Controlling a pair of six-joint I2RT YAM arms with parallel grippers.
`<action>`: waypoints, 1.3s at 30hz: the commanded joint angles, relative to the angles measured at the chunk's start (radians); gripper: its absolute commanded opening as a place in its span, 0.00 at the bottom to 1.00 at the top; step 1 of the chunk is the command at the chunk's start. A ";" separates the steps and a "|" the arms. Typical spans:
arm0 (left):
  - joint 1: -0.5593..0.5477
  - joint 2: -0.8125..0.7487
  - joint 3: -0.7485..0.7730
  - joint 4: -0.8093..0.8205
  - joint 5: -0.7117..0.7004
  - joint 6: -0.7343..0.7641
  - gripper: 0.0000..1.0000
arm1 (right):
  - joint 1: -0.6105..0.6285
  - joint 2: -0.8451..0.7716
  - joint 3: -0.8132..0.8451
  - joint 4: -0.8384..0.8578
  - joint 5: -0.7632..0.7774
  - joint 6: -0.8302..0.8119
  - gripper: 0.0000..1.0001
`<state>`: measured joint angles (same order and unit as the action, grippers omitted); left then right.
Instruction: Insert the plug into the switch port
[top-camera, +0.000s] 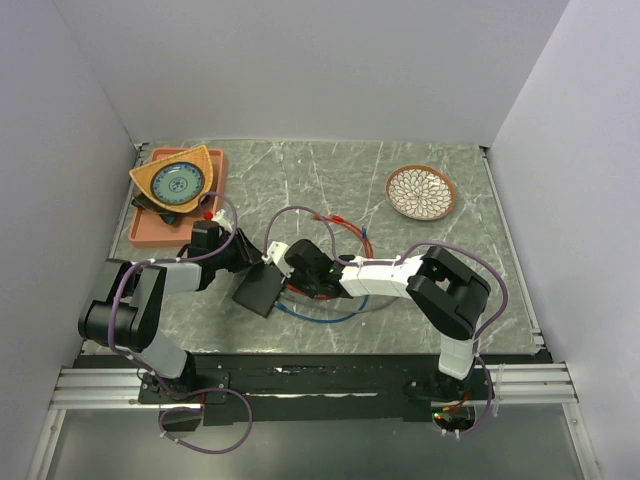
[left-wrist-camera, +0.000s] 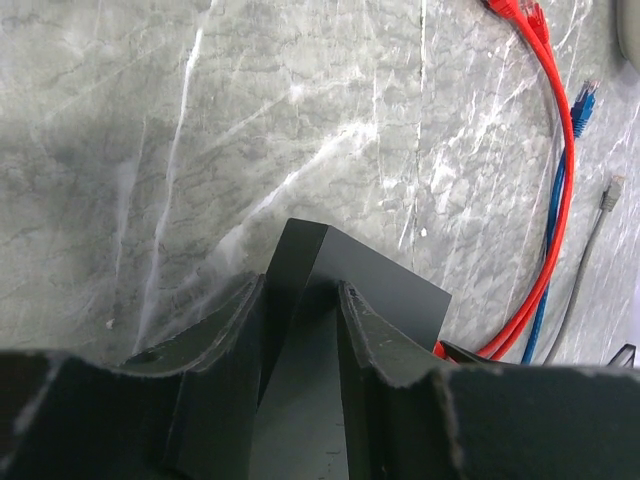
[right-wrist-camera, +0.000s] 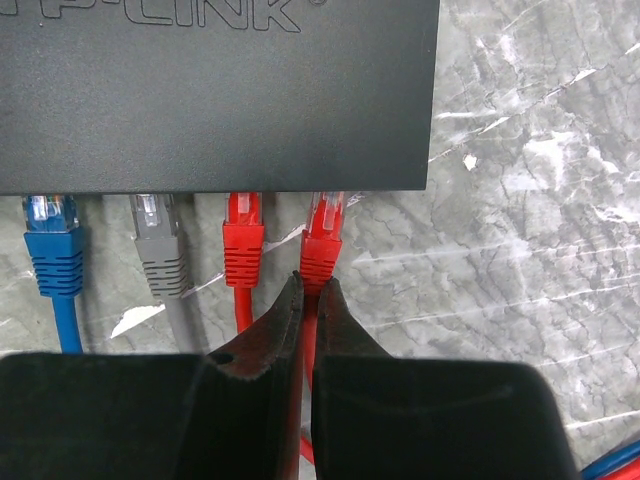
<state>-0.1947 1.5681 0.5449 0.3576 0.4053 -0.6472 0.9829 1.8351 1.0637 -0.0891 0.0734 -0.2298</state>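
Right wrist: right claw (right-wrist-camera: 308, 292) clamps plug (right-wrist-camera: 322, 240) at switch (right-wrist-camera: 220, 100) edge; left claw (left-wrist-camera: 300, 292) grip unclear.

Black switch box (right-wrist-camera: 200, 90) — embossed lettering reads "P-LINK".

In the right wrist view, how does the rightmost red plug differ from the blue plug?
The right gripper pinches the rightmost red plug at its rear; nothing holds the blue plug. The rightmost red plug leans slightly; the blue plug stands straight. Both sit at the edge of the switch, clear tips toward it.
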 joint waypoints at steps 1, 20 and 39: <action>-0.028 0.010 0.004 -0.035 0.109 -0.005 0.36 | 0.005 -0.051 0.059 0.184 -0.069 -0.006 0.00; -0.028 0.040 -0.002 -0.003 0.188 -0.011 0.30 | -0.010 0.001 0.150 0.210 -0.123 0.009 0.00; -0.043 0.055 -0.037 0.041 0.250 -0.045 0.26 | -0.015 0.065 0.194 0.292 -0.038 0.086 0.00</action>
<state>-0.1837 1.6032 0.5430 0.4511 0.4393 -0.6487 0.9588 1.8782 1.1465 -0.1574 0.0185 -0.1745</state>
